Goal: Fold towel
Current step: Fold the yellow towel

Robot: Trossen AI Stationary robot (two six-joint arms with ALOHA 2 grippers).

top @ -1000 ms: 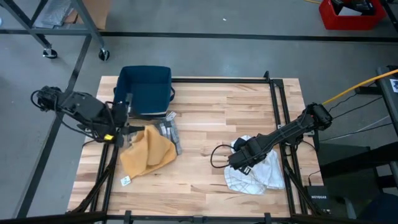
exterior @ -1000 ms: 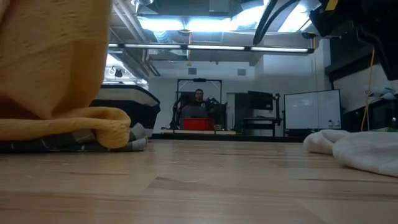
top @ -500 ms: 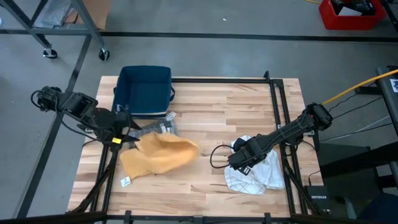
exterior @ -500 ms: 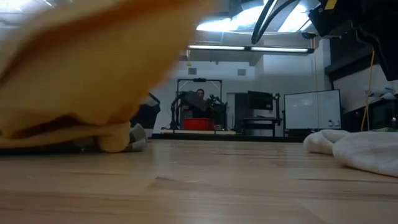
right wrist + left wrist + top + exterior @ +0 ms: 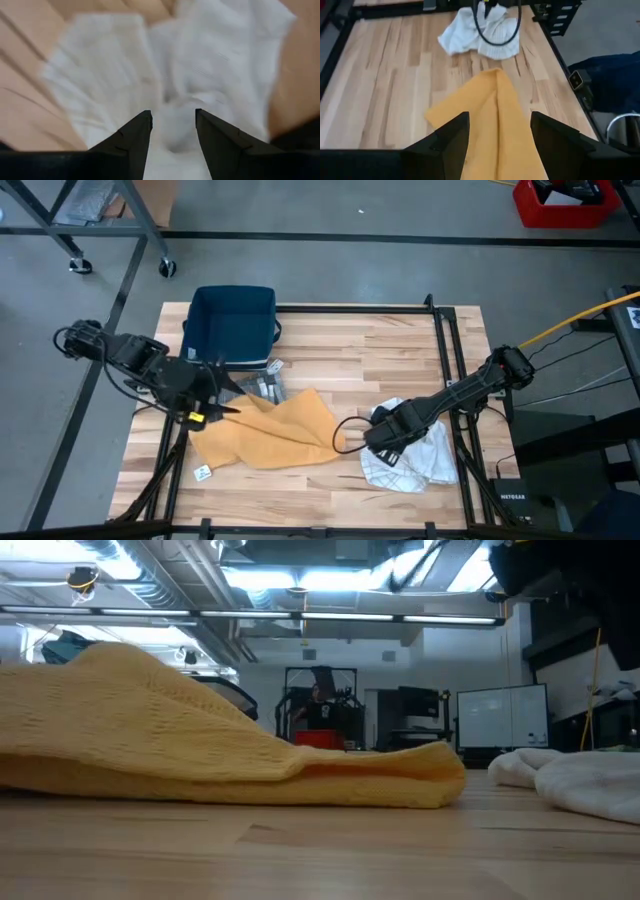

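A yellow towel [image 5: 280,435] lies spread across the table's middle, and its free end reaches almost to the right arm. In the low view the yellow towel [image 5: 200,740] rises to a hump on its left part. My left gripper [image 5: 218,410] is at the towel's left end, part open above it. A crumpled white towel [image 5: 420,455] lies at the table's right. My right gripper [image 5: 372,442] hovers at that towel's left edge. Its open fingers stand over the white cloth [image 5: 200,60]. My left gripper [image 5: 499,116] has nothing between its two fingers, which come level from the table's left. The cloth runs forward from below the fingers along the table [image 5: 490,95]. Its left part sits raised while the rest lies flat.
A dark blue bin [image 5: 232,325] stands at the far left of the table, with a grey cloth [image 5: 262,387] just in front of it. Black frame rails [image 5: 450,360] run along the table's sides. A black cable loop [image 5: 345,430] hangs by the right gripper. Bare wood shows at the far middle.
My left gripper has swung toward the table's near edge while coming lower. The yellow towel was a bunched heap hanging from the gripper. It has been flung out to the right and now lies spread flat. Its left end has been let go by the gripper.
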